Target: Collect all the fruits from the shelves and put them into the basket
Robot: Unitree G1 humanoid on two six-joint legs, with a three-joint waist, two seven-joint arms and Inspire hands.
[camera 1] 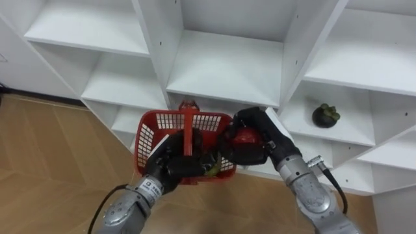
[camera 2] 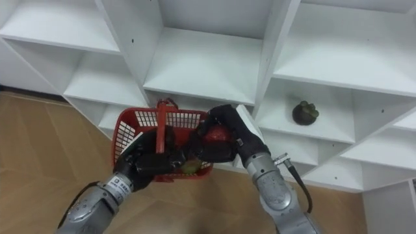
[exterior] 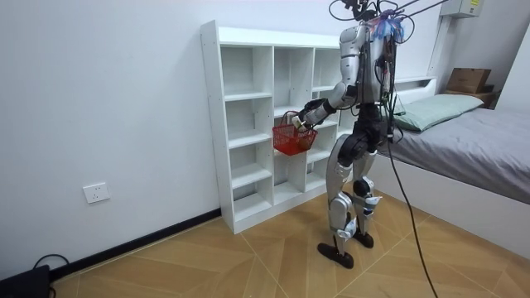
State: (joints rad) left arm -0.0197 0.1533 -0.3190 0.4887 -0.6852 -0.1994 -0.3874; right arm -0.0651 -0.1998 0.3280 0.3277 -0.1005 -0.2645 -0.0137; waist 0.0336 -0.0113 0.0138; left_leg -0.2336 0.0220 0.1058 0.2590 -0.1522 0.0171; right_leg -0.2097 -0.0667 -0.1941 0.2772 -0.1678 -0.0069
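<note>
A red plastic basket (camera 1: 156, 127) hangs in front of the white closet (camera 1: 224, 65). My left hand (camera 1: 170, 162) is curled round its red handle (camera 1: 188, 127). My right hand (camera 1: 255, 140) is shut on a red fruit (camera 1: 247, 136) at the basket's right rim. A greenish fruit (camera 1: 211, 169) lies inside the basket. A dark mangosteen (camera 1: 325, 115) sits on the shelf compartment to the right. In the room view I stand upright facing the closet with the basket (exterior: 294, 139) held at a middle shelf.
The closet's other compartments (camera 1: 91, 26) are bare white shelves with upright dividers (camera 1: 296, 58). Wooden floor (camera 1: 52, 162) lies below. In the room view a bed (exterior: 472, 141) stands close behind me on the room view's right.
</note>
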